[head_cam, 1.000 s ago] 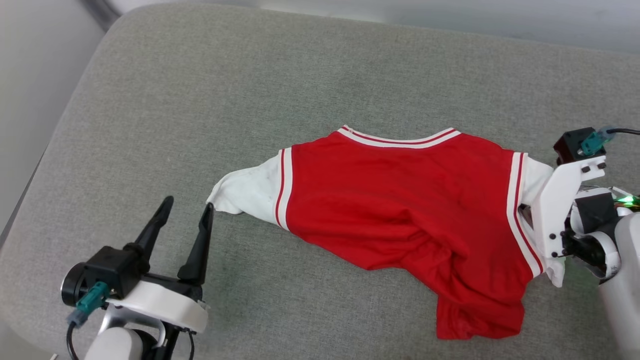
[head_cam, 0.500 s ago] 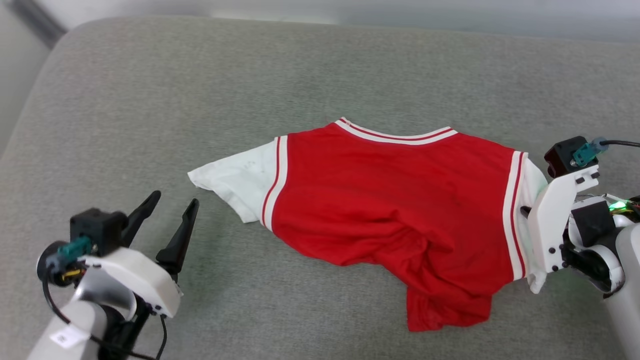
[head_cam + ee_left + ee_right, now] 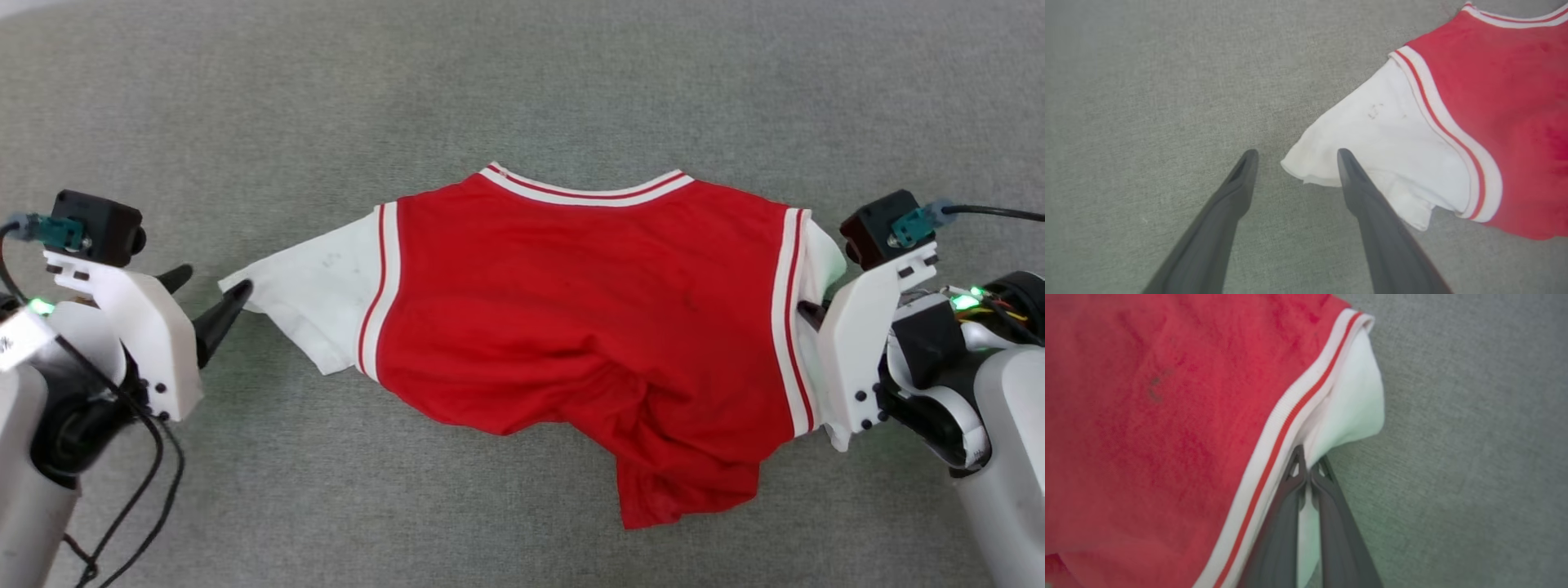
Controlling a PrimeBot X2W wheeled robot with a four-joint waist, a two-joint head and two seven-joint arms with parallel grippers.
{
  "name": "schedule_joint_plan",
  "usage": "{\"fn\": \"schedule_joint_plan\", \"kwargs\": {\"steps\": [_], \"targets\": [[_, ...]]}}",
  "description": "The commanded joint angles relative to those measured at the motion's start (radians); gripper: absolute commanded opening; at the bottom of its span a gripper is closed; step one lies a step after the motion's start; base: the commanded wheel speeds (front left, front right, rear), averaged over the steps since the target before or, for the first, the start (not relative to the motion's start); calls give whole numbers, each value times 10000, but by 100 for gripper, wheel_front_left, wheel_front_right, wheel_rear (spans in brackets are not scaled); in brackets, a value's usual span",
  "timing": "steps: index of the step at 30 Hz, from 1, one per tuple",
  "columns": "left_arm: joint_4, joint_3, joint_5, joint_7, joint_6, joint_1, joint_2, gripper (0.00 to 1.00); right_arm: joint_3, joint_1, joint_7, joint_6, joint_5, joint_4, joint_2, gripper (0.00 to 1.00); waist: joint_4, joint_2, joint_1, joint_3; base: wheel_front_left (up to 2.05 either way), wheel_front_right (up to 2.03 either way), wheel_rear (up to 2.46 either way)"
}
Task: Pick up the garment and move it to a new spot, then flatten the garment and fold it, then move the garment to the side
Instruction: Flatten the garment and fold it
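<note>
- Since a second ago the head camera has swung, so the shift of the whole scene is no move of the cloth. The right pincer [image 3: 1310, 457] has gone from wide to shut, and the left pincer [image 3: 1297, 153] has turned to point sideways at a sleeve.
- The right pincer is clamped on the white sleeve on the robot's right [image 3: 1355, 408], just beside its striped trim.
- The left pincer stands wide open and holds nothing. The cuff corner of the other sleeve [image 3: 1384, 139] lies between its fingers, one tip over the cloth.
- The garment [image 3: 571, 310] lies mid-cushion on the grey cushion [image 3: 522, 82], well in from its far left corner, collar away from the robot and sleeves spread sideways.
- Its lower hem [image 3: 686, 482] is bunched and twisted towards the near right, so it is neither flat nor folded.
- Whether this is already the new spot cannot be told.
- Still to do, as I judge it: close the left pincer, stretch the garment flat, fold it and shift it aside.
</note>
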Motion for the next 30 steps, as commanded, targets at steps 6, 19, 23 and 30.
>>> {"fn": "schedule_joint_plan", "kwargs": {"steps": [6,19,23,30], "targets": [[604,-244,-369,1285,38,-604,222,100,312,-429,-25,-7,-86,-189,183,0,-353,0,-1,375,0,0,0],[1390,-1562,-773,2327,-10,-655,265,100,428,-607,-21,-7,-162,-429,83,0,-595,0,-1,832,0,0,0],[1299,-2138,-1333,2952,-59,-424,192,24,421,-666,-38,-7,-211,-457,74,0,-611,0,-1,861,0,0,0],[1058,-2410,-1835,2477,-59,-543,257,0,421,-559,-193,-7,-233,-296,29,0,-549,0,-1,670,0,0,0]]}}
